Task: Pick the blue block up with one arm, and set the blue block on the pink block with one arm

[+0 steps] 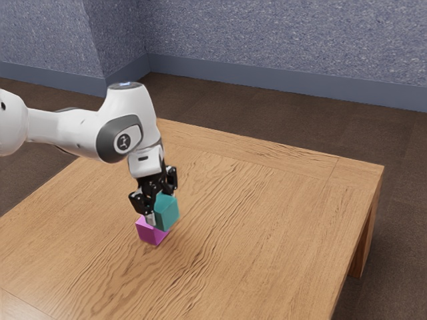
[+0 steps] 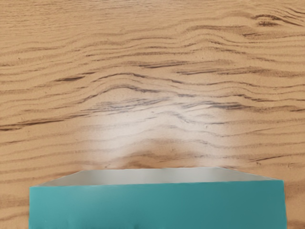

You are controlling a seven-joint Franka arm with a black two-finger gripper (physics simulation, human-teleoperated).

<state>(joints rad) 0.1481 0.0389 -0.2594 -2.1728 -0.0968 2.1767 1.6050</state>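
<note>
Writing: a small round mark on the white arm's (image 1: pixel 80 130) grey joint cap, too small to read. No readable print on either block.

The tool (image 1: pixel 159 208) sat left of centre in the exterior view, in the lower half, pointing down at the desk (image 1: pixel 280 213). Its black fingers were parted to about the block's width and clamped on the blue block (image 1: pixel 168 213). One finger (image 1: pixel 149 215) pressed the block's side toward the exterior view's left, and the other was hidden behind the block. The block looked more teal than blue. It was tilted, not square to the desk.

The blue block was in the tool, just above the pink block (image 1: pixel 151 231) and shifted a little toward the exterior view's right. Its lower edge overlapped the pink block's top in the picture. Could not tell whether the two were touching or a small gap was left.

The pink block stood on the desk, under the tool, lower left of centre in the exterior view, partly covered by the blue one.

In the wrist view the blue block (image 2: pixel 157 205) showed as a wide teal face right under the hand, with a pale strip along its far edge. Wood grain of the desk (image 2: pixel 152 71) lay beyond it, with a soft bright patch of light just past the block.

The desk was light wood with a framed border. Brown floor (image 1: pixel 267 100) and grey-blue wall (image 1: pixel 267 33) lay behind it, in the upper part of the frame.
</note>
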